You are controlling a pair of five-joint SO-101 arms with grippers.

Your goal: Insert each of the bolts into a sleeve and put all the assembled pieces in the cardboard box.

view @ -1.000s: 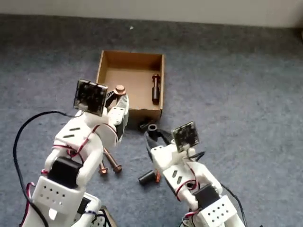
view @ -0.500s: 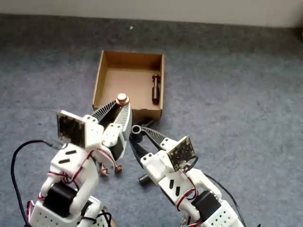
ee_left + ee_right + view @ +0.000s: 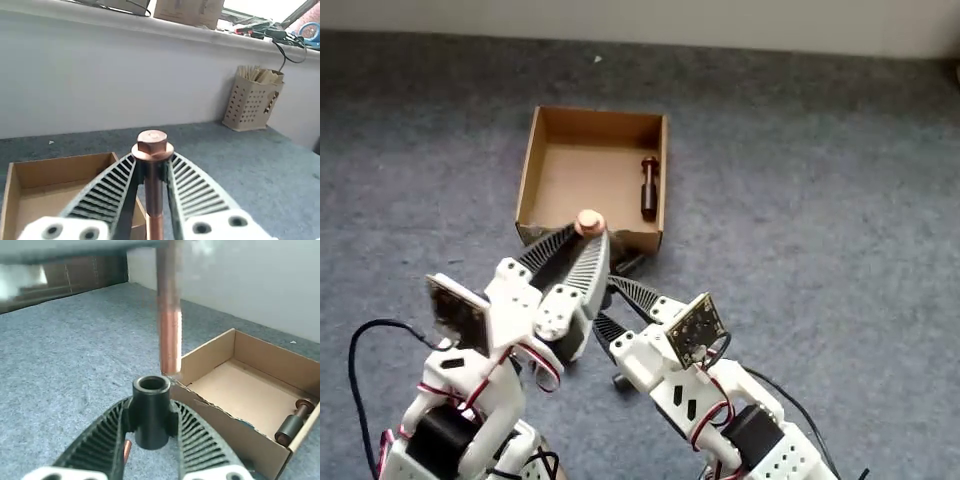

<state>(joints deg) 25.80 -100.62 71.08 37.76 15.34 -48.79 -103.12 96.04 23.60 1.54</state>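
Left gripper (image 3: 152, 161) is clenched on a copper bolt (image 3: 152, 143), fingers pinching the shank just under the hex head. The bolt's long axis is vertical, head up, tip pointing down. Right gripper (image 3: 151, 416) is clenched on a black sleeve (image 3: 151, 399). The sleeve is upright, axis vertical too, bore open at the top.

In the right wrist view the bolt's tip hangs just above the sleeve's rim, a bit off the bore's centre and not inside it. Both held parts are up off the floor in front of the cardboard box (image 3: 536, 165), near its front wall. In the high view the bolt head overlaps that wall's top edge, and the left fingers cover most of the sleeve.

The box is open-topped and sits on grey carpet (image 3: 800, 200). Inside it, one assembled piece (image 3: 648, 188) lies flat along the wall on the right arm's side. Its long axis runs front to back, copper head toward the far wall, black sleeve end toward the arms.

Counts:
- **Bolts:** at least four. One is held and one is in the assembled piece. The others are loose on the carpet, one of them a copper sliver between the right fingers.
- **Sleeves:** three. One is held and one is on the assembled piece. The third is a loose sleeve (image 3: 619, 380) lying on its side on the carpet beside the right arm.
- **Unclear:** one dark piece (image 3: 628, 263) at the foot of the box's front wall; can't tell what it is.

Behind, the left wrist view shows a pale wall and a perforated basket (image 3: 252, 102) of wooden sticks.
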